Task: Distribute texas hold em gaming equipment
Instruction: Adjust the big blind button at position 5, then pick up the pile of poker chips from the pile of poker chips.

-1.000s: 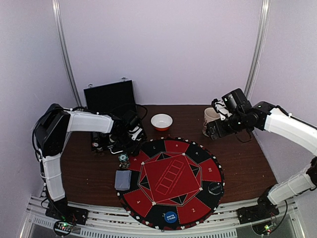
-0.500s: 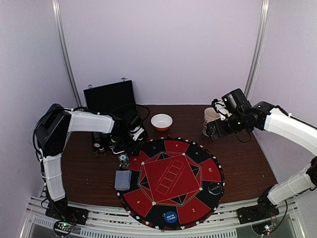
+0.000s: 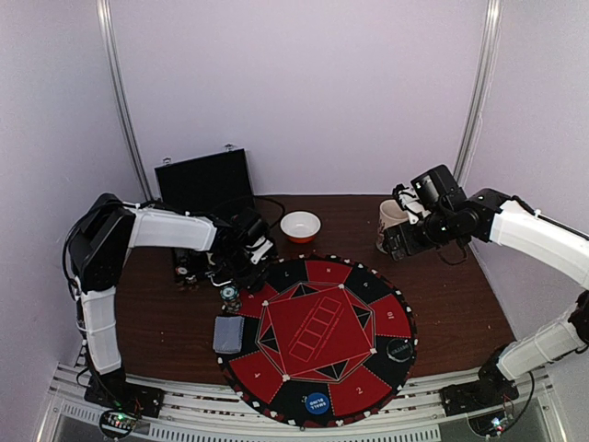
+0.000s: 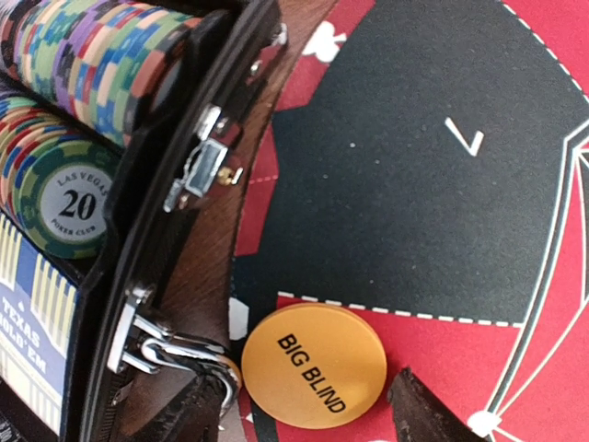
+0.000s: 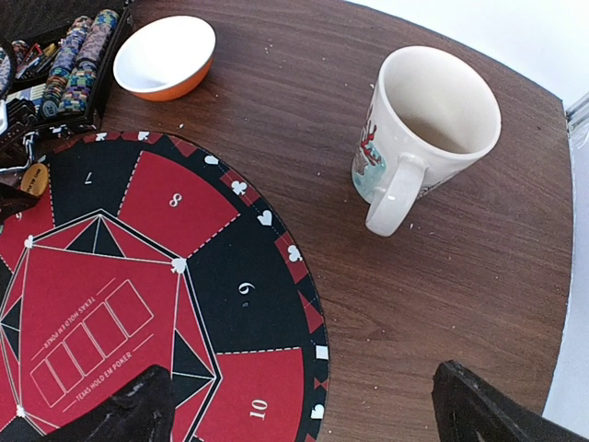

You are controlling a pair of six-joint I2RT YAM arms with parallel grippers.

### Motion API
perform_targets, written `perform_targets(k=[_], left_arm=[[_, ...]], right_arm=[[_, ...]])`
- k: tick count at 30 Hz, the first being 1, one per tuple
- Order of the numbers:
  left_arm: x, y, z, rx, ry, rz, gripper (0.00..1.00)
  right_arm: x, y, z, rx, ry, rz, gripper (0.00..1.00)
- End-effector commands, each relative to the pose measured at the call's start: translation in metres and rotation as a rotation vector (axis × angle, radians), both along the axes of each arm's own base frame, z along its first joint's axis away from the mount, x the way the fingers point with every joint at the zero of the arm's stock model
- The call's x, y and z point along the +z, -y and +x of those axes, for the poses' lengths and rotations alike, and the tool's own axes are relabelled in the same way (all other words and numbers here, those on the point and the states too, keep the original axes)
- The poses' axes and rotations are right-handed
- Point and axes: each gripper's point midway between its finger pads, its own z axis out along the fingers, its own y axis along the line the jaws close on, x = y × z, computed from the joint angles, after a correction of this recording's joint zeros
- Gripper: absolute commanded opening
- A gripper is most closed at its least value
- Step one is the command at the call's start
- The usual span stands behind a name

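We judge the job partly done. On the round mat (image 3: pixel 317 341) a blue disc (image 3: pixel 316 402) lies at the near edge, a dark disc (image 3: pixel 398 350) at the right edge, and the orange disc (image 4: pixel 313 366) marked BIG BLIND flat at the far left edge, beside the briefcase (image 4: pixel 156 304). The left gripper (image 4: pixel 304 398) stands part-open astride this orange disc, not visibly pinching it. Left to do: the grey-blue card stack (image 3: pixel 228 334) sits undealt at the mat's left edge, and the chips (image 4: pixel 69 198) sit racked in the briefcase. The right gripper (image 5: pixel 302 387) gapes wide and empty near the mug (image 5: pixel 428 129).

The discs look thick, smooth and glossy, the chips stripe-edged, the mat matte, the latches bright metal and the table (image 5: pixel 460 276) grained wood.
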Motion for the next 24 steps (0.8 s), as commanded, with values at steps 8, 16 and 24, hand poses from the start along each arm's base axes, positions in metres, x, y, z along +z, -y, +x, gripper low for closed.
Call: perform_targets(k=[8, 16, 24], left_arm=[[0.035, 0.040, -0.011, -0.139, -0.016, -0.212, 0.72], [0.095, 0.053, -0.002, -0.157, 0.079, -0.311, 0.75], [0.119, 0.000, -0.030, -0.008, 0.054, -0.209, 0.97]], right_arm=[[0.000, 0.000, -0.001, 0.006, 0.002, -0.018, 1.00], [0.005, -0.001, -0.001, 0.009, 0.006, -0.012, 1.00], [0.002, -0.002, -0.003, 0.010, 0.000, -0.010, 1.00]])
